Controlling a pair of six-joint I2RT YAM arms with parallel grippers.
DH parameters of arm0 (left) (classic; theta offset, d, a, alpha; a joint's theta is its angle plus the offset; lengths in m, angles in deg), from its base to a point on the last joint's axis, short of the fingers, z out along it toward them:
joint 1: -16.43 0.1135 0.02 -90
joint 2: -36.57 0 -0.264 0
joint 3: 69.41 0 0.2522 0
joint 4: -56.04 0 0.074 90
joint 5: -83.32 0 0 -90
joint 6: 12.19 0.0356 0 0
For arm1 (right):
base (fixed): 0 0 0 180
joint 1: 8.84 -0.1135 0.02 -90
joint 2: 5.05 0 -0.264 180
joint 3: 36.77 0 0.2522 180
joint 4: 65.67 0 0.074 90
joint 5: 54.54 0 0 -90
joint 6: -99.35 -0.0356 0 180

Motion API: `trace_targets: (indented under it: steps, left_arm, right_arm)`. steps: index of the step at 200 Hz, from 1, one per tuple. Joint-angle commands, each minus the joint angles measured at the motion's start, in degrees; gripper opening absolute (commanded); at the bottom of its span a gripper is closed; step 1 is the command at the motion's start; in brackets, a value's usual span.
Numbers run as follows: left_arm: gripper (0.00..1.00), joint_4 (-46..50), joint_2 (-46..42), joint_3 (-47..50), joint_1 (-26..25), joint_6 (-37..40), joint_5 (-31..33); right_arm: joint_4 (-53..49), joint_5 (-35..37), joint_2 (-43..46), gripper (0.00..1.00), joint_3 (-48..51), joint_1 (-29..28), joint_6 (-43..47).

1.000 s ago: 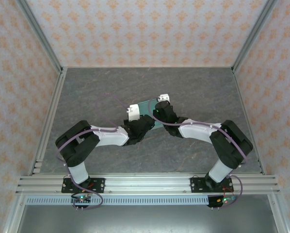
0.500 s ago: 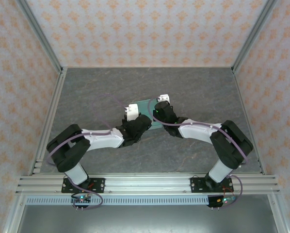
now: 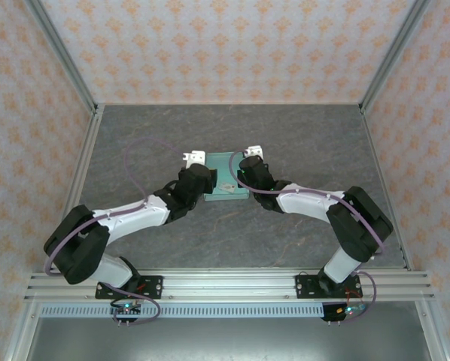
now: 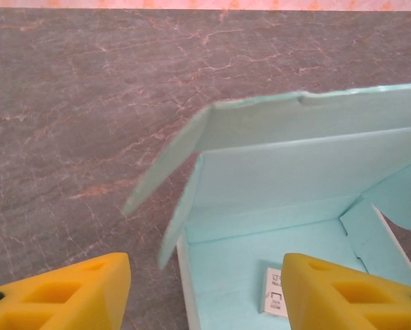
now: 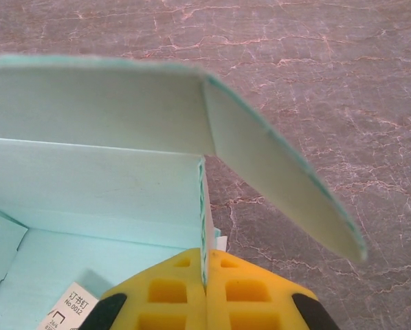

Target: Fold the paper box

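Note:
The paper box [image 3: 220,170] is pale mint-green card, lying mid-table with its lid half raised. In the left wrist view the box [image 4: 288,172] has its lid up and a side flap [image 4: 165,161] sticking out to the left; a small white printed box [image 4: 275,291] lies inside. My left gripper [image 4: 205,295] is open, its yellow fingers either side of the box's left wall and not touching it. My right gripper [image 5: 205,278] is shut on the lid's right side flap, and another flap [image 5: 281,175] of the lid hangs out over the table.
The dark stone-patterned table top [image 3: 142,135] is boxed in by patterned walls and aluminium rails [image 3: 80,180]. Both arms reach in from the near edge and meet at the box, the left gripper [image 3: 197,167] on its left and the right gripper [image 3: 245,169] on its right.
My left gripper has opened, let go of the box and risen a little, with the arm stretched further. The right arm has kept still.

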Motion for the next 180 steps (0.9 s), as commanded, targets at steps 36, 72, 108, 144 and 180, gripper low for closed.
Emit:
trace_targets:
  steps: [36, 72, 108, 144, 180]
  left_arm:
    - [0.64, 6.9, -0.7, -1.5, 6.1, 11.1, -11.1]
    - [0.65, 7.5, -0.4, -2.6, 10.6, 14.5, -17.7]
    - [0.60, 6.2, 1.0, -4.0, 13.5, 15.9, -22.4]
    - [0.48, 6.6, 3.1, -6.3, 13.6, 16.8, -24.4]
    - [0.32, 6.6, 4.8, -7.2, 13.6, 17.1, -24.6]
  right_arm:
    - [-3.8, -0.1, 0.8, 0.00, -1.0, -0.4, -0.4]
    - [-3.9, -0.3, 0.5, 0.00, -1.2, -0.4, -0.4]
    - [-4.0, -0.4, 0.5, 0.00, -1.4, -0.4, -0.4]
    - [-4.1, -0.3, 0.4, 0.00, -1.6, -0.4, -0.4]
    - [-4.1, -0.4, 0.4, 0.00, -1.5, -0.4, -0.4]
